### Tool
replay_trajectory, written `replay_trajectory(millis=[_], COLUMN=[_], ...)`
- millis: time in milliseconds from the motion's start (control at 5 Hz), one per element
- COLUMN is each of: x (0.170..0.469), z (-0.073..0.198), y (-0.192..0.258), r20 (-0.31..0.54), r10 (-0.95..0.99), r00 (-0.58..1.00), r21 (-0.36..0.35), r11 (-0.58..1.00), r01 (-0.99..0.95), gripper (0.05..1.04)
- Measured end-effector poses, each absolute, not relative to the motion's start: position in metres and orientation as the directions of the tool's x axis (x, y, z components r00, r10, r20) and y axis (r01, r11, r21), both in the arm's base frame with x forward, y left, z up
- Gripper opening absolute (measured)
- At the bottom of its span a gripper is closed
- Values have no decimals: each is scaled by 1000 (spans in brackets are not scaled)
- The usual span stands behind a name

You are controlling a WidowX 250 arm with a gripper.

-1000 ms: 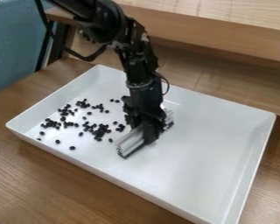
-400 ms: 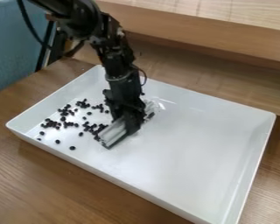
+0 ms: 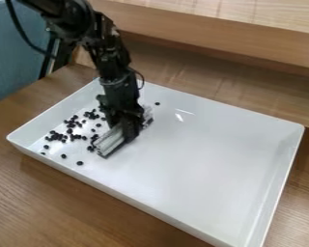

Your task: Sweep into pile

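While hanging down from the upper left of the frame, on a black arm, with a black gripper [image 3: 125, 132] left of centre, grips a grey ribbed bar [image 3: 110, 142] around its middle. Keeps fingers closed on it, at a gap impossible to measure by eye. Juts out past the fingers at both ends, toward the lower left and the upper right. Look to the left of the fingers for most of the small black beans [image 3: 70, 125], scattered over the left part of a white tray [image 3: 215, 144]. Find a few just beside the bar's lower-left end, others close behind the fingers on their upper-left side, and several spread farther off toward the lower left. Spot a lone bean [image 3: 157, 103] on the opposite side, to the upper right of the fingers and near the bar's far end. Sits, as to the tray, on a brown wooden table [image 3: 60, 200].
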State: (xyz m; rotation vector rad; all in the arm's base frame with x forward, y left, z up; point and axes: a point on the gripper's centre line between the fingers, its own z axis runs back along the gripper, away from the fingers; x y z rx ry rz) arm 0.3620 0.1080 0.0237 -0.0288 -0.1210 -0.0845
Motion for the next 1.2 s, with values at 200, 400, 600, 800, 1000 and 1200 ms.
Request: replay_trajectory(millis=[200,400,600,800,1000,1200], x=[360,358,355,350,349,347], z=[24,25,27,27,28,29], y=[125,136,150,165,170,174], r20=[120,117,112,108,107,98], r10=[-48,-21,10,41,53,41], r00=[992,993,994,993,993,994], r21=[-13,-5,5,10,9,2], r11=[999,1000,1000,999,998,999], r01=[49,22,-11,-43,-55,-42], gripper=[399,399,399,399,399,447])
